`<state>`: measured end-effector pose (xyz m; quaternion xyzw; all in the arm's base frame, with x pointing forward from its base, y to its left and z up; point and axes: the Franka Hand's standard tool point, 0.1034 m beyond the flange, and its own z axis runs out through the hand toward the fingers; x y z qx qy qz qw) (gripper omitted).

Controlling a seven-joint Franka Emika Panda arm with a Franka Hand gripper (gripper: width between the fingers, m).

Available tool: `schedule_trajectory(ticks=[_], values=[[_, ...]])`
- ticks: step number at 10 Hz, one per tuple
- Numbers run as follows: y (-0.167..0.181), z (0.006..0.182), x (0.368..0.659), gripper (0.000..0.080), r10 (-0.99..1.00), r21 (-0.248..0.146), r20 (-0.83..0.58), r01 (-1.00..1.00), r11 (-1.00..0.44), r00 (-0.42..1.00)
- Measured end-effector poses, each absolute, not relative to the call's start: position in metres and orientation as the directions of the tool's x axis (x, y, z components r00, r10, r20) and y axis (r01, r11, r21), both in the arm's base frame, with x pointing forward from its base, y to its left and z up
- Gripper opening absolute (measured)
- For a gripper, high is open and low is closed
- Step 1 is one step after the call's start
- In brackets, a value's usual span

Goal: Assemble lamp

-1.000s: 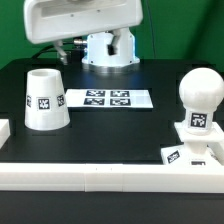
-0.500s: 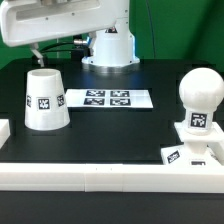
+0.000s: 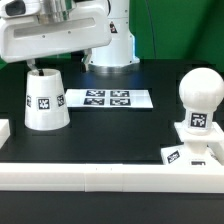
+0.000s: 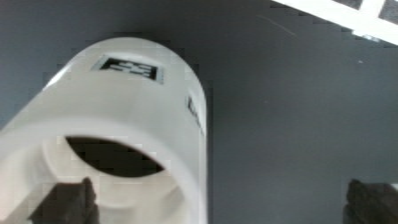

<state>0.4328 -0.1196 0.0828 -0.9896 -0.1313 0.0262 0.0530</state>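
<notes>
Three white plastic lamp parts sit on the black surface (image 3: 120,130). The tapered cup-like shade (image 3: 45,99) stands on its wide end, long axis vertical, a black-and-white square tag facing the camera. The end effector (image 4: 222,203) hangs directly above it, fingers spread apart astride its top rim. The round-topped bulb (image 3: 199,103) stands upright on the low square base block (image 3: 192,150), well apart, beside the long white rail (image 3: 100,175). The marker board (image 3: 108,99) lies between them.
</notes>
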Motion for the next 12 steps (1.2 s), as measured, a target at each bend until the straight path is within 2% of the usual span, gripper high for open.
schedule_trajectory(ticks=[1, 2, 3, 4, 5, 7, 12], values=[[-0.12, 0.08, 0.432, 0.0698, 0.262, -0.112, -0.042, 0.256, -0.96, 0.964], [-0.119, 0.079, 0.431, 0.0573, 0.263, -0.113, -0.044, 0.256, -0.96, 0.964], [-0.119, 0.079, 0.431, 0.0573, 0.262, -0.114, -0.044, 0.256, -0.96, 0.964], [-0.119, 0.079, 0.431, 0.0412, 0.262, -0.114, -0.044, 0.256, -0.96, 0.964], [-0.119, 0.08, 0.432, 0.0412, 0.263, -0.114, -0.044, 0.256, -0.96, 0.964], [-0.119, 0.08, 0.433, 0.0059, 0.263, -0.114, -0.044, 0.257, -0.96, 0.964], [-0.108, 0.082, 0.438, 0.0044, 0.271, -0.124, -0.044, 0.263, -0.957, 0.962]])
